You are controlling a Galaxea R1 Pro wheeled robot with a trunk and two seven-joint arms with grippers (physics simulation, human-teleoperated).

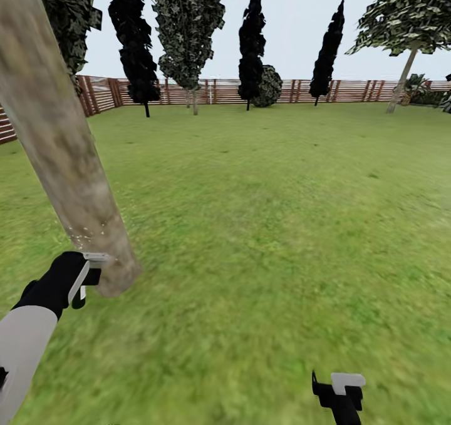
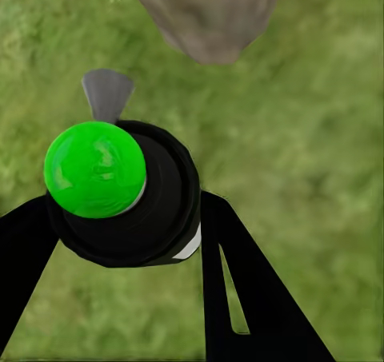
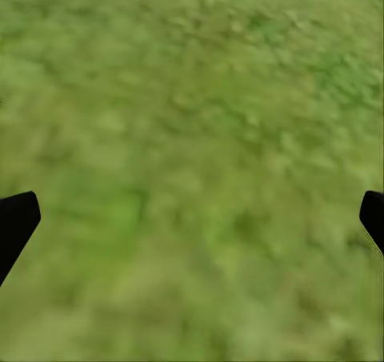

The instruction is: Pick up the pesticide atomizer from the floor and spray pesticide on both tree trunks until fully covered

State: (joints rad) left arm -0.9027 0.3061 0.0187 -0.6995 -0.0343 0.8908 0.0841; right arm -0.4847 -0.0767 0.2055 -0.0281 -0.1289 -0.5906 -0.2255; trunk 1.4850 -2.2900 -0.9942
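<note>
My left gripper (image 1: 84, 281) sits at about eight o'clock in the head view, its black fingers (image 2: 240, 290) clamped on either side of the pesticide atomizer (image 2: 128, 194) — a black round body with a bright green cap (image 2: 94, 169) and a grey nozzle (image 2: 106, 94) poking out ahead. The nozzle faces the base of the near tree trunk (image 1: 59, 143), a thick pale beige-grey column that leans up toward eleven o'clock and meets the grass (image 1: 269, 212) just beside my hand. Fine whitish specks of pesticide (image 1: 84, 232) dot the bark low down, right above the gripper; higher up the trunk I see bare mottled bark. In the left wrist view the trunk's foot lies close in front of the nozzle, apart from it, with lawn between. My right gripper (image 1: 338, 390) hangs at five o'clock, its fingers spread wide with nothing between them — the right wrist view shows blurry green ground framed by the two black fingertips (image 3: 16, 222). The second tree (image 1: 404, 68), with a slim pale trunk tilted under a grey-green crown, stands far off at two o'clock near the brown slatted fence (image 1: 351, 90). Dark conifers (image 1: 252, 43) line that fence around twelve o'clock, with a round bush (image 1: 270, 86) just beside one of them.
</note>
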